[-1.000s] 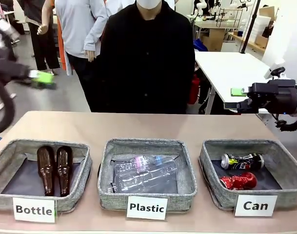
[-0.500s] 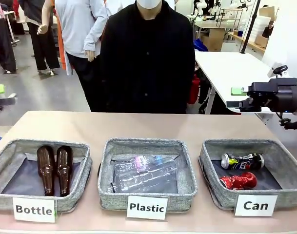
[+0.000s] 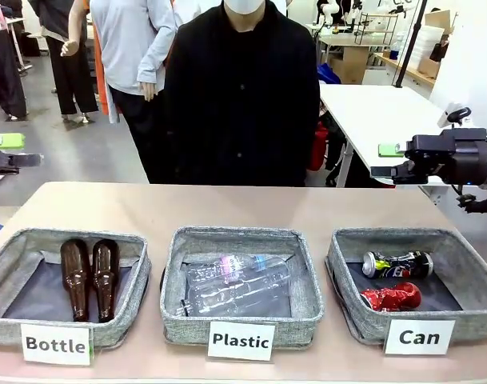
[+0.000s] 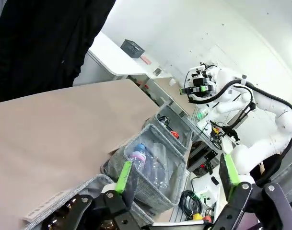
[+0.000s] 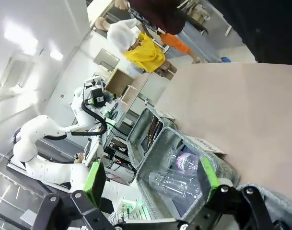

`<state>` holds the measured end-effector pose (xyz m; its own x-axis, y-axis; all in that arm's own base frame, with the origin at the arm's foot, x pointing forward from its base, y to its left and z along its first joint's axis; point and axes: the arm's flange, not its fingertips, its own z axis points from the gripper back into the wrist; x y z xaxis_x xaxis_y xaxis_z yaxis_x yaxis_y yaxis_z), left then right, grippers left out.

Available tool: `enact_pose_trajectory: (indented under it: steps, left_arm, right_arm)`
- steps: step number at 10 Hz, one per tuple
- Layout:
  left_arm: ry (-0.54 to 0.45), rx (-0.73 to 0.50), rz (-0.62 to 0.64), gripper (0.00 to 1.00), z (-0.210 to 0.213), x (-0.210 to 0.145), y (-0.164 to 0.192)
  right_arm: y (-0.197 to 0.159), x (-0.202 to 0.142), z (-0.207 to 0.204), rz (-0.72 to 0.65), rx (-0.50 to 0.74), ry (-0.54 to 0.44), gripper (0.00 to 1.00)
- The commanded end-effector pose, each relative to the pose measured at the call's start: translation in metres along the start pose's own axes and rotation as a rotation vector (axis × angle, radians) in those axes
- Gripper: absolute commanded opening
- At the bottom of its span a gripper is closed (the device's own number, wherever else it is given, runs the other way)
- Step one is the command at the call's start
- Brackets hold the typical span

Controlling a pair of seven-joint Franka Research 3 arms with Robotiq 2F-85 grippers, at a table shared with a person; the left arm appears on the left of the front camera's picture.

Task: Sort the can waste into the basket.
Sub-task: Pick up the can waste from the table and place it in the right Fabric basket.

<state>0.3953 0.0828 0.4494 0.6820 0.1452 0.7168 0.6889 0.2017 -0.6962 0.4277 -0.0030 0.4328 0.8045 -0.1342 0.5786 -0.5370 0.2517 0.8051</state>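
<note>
Sorting station, both arms drawn back from the work. The pale brown rectangular surface point(image 3: 227, 210) carries three grey woven-fabric rectangular baskets in a row along its near edge, each fronted by a white printed card so that contents can be matched to a label. The basket marked "Can" point(image 3: 347, 276) sits at about 4 o'clock from the surface's middle; the one marked "Plastic" point(image 3: 307, 288) lies at 6 o'clock and the one marked "Bottle" point(image 3: 135, 280) at 8 o'clock.

Inside the "Can" basket lie both pieces of can waste: the crushed dark grey-black can with silver ends and yellow marks point(image 3: 397, 263) toward the far wall, and the crushed shiny red can point(image 3: 391, 298) just beside it toward the card. Judged from this layout, the sorting appears complete.

Clear plastic bottles point(image 3: 235, 288) lie in the middle basket; two brown glass bottles point(image 3: 89, 276) lie side by side in the left one.

A person in a black top point(image 3: 241, 96) stands at 12 o'clock, hands out of sight.

The right gripper point(image 3: 391, 160) hangs at 2 o'clock, well above the surface, its green-padded fingers point(image 5: 94, 177) spread and empty. The left gripper point(image 3: 7, 150) is parked at 10 o'clock, its fingers point(image 4: 122, 177) likewise spread on nothing, probably so as to leave the baskets unobstructed.
</note>
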Motion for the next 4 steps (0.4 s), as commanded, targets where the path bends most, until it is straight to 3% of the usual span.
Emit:
enact_pose_trajectory:
  steps: [1,4]
  left_arm:
    - [0.007,0.003,0.01,0.89,0.0045,0.0004,-0.0018]
    - [0.007,0.003,0.01,0.89,0.0045,0.0004,-0.0018]
  right_arm:
    - [0.0008,0.0008,-0.0018,-0.002,0.014,-0.006,1.0]
    - [0.0008,0.0008,-0.0018,-0.002,0.014,-0.006,1.0]
